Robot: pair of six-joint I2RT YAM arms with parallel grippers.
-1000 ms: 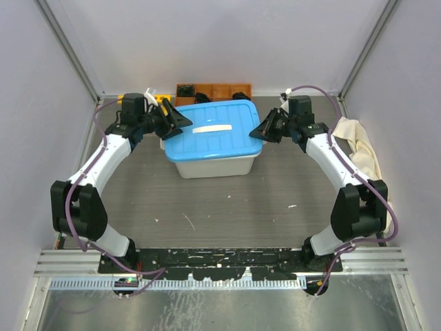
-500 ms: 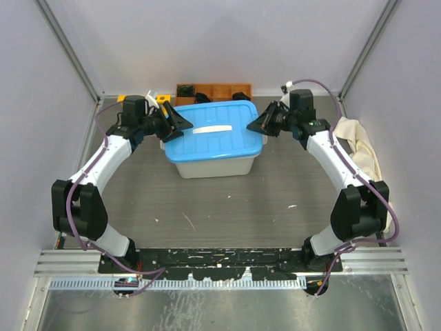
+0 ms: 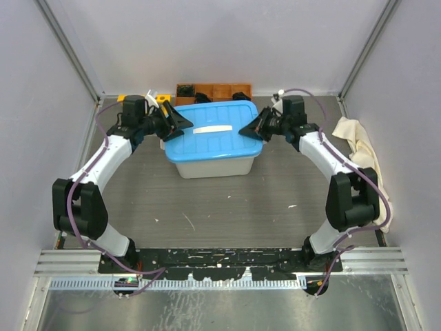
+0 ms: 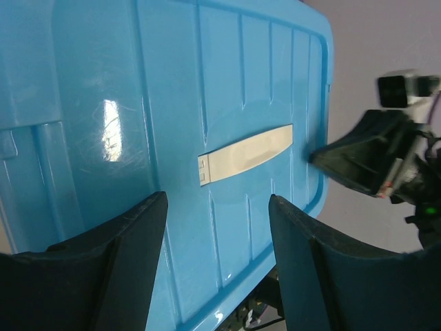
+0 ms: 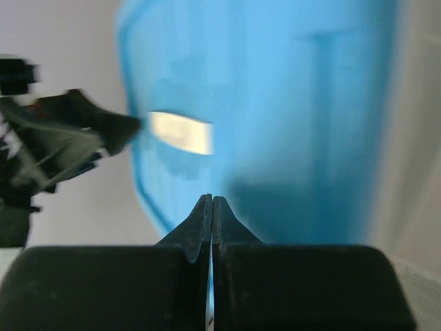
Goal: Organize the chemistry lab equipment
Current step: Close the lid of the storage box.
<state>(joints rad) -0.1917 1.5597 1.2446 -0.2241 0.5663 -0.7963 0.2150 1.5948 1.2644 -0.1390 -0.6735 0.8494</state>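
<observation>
A white bin with a blue lid (image 3: 213, 138) stands at the middle back of the table, with a white label (image 3: 212, 129) on the lid. My left gripper (image 3: 180, 121) is open and empty over the lid's left edge; in the left wrist view (image 4: 217, 200) its fingers straddle the lid (image 4: 172, 103). My right gripper (image 3: 246, 131) is shut and empty, its tip over the lid's right edge; its wrist view (image 5: 212, 200) shows the blurred lid (image 5: 289, 117). A yellow piece (image 3: 162, 100), perhaps the tube rack, shows behind the left wrist. Tubes, tongs, dropper, flasks and stick are out of view.
A brown compartment tray (image 3: 215, 90) sits against the back wall behind the bin. A crumpled white cloth (image 3: 360, 148) lies along the right wall. Grey walls close in the table on three sides.
My right gripper has moved slightly left over the lid's right edge, still shut. My left gripper has stayed put, open.
</observation>
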